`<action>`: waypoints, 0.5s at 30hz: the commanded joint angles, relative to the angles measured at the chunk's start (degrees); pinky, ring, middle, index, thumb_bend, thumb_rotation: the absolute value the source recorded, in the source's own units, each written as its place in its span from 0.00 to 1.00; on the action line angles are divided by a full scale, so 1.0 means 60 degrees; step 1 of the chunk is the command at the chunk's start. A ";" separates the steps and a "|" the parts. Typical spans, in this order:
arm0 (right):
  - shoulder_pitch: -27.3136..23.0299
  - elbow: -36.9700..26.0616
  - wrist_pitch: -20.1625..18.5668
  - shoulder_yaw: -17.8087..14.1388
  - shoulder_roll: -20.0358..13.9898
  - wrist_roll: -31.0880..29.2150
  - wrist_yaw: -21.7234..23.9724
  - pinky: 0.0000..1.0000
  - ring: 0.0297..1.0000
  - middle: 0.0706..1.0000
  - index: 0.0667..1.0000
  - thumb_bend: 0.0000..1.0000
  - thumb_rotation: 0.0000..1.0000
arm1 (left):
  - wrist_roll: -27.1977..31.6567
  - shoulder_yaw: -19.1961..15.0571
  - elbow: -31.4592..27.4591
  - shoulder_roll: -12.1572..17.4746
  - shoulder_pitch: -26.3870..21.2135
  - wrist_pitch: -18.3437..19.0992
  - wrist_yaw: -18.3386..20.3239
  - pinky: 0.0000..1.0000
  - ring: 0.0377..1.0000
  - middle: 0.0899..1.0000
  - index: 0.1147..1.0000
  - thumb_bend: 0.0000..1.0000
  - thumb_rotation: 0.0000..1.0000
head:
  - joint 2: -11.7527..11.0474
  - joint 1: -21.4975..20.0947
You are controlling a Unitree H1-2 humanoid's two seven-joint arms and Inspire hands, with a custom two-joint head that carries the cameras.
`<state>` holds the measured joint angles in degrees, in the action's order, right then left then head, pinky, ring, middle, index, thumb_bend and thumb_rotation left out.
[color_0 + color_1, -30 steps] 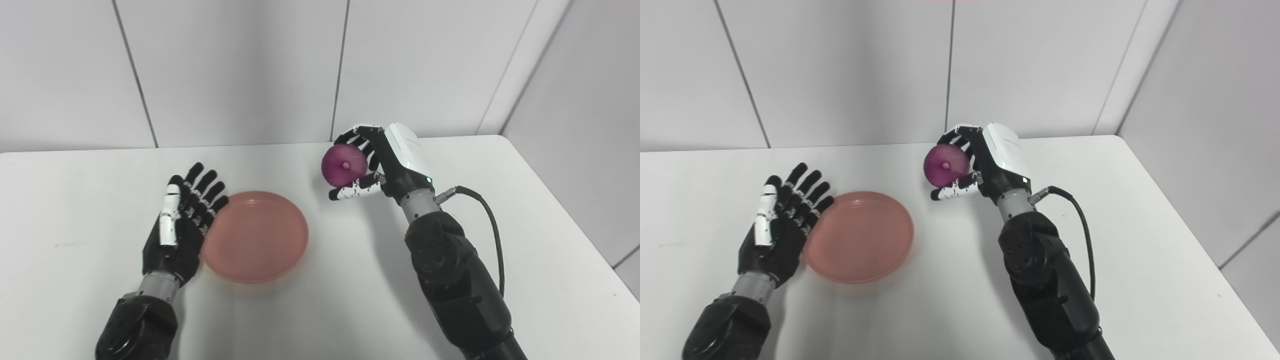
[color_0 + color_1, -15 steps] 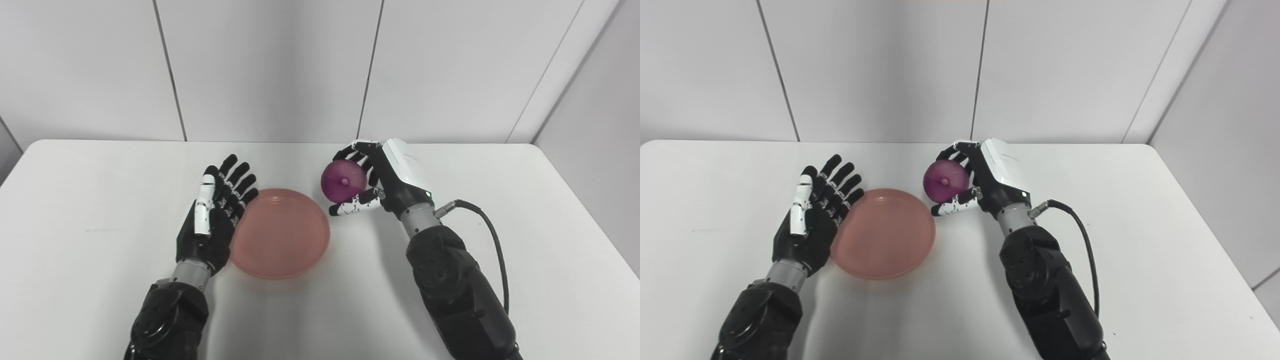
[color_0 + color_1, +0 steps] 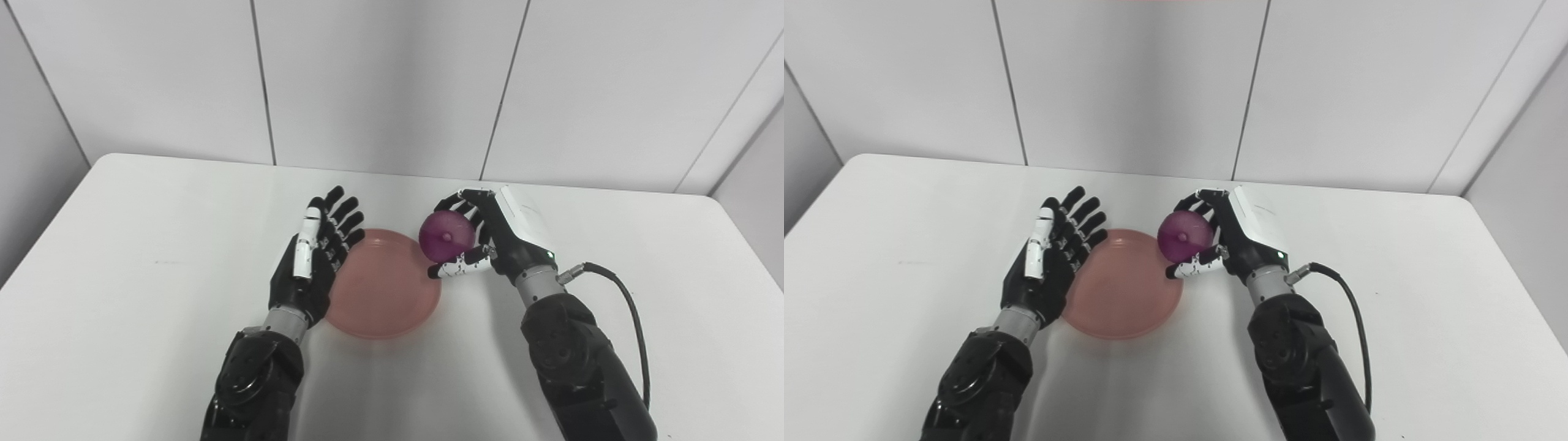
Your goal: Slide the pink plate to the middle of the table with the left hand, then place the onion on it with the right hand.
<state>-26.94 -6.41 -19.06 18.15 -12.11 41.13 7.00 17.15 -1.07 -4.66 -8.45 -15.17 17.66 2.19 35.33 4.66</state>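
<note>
white table (image 3: 122, 257) with rounded corners, grey panelled wall (image 3: 380, 79) behind it, vertical seams visible

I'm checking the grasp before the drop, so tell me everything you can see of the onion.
The onion is a round, smooth, purple-magenta bulb with a small nub facing the camera. The right hand is shut on it, dark fingers curled over its top and far side and the white-speckled thumb under it. It is held up, at the right rim of the pink plate, not resting on it.

No readable text, label, brand or number appears on anything here.
</note>
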 commanded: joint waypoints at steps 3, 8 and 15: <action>-0.0487 0.0071 0.0649 0.0140 0.0111 -0.0031 -0.0083 0.28 0.36 0.44 0.52 0.67 0.10 | -0.0146 0.0075 -0.0075 -0.0185 -0.0391 -0.0530 -0.0004 0.90 0.91 0.91 0.90 0.45 1.00 | -0.0067 0.0170; -0.0490 0.0356 0.0794 0.0225 0.0219 -0.0140 -0.0078 0.26 0.33 0.42 0.52 0.66 0.11 | -0.0230 0.0084 -0.0028 -0.0248 -0.0425 -0.0638 -0.0007 0.90 0.91 0.91 0.90 0.45 1.00 | -0.0126 0.0348; -0.0579 0.0609 0.0859 0.0301 0.0366 -0.0110 -0.0091 0.25 0.32 0.41 0.52 0.66 0.13 | -0.0242 0.0075 0.0001 -0.0271 -0.0453 -0.0720 -0.0022 0.89 0.91 0.91 0.90 0.45 1.00 | -0.0165 0.0380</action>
<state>-27.43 -2.01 -16.54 20.13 -10.32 40.29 7.47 16.07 -1.06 -3.54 -8.94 -15.52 16.10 2.10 34.37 6.86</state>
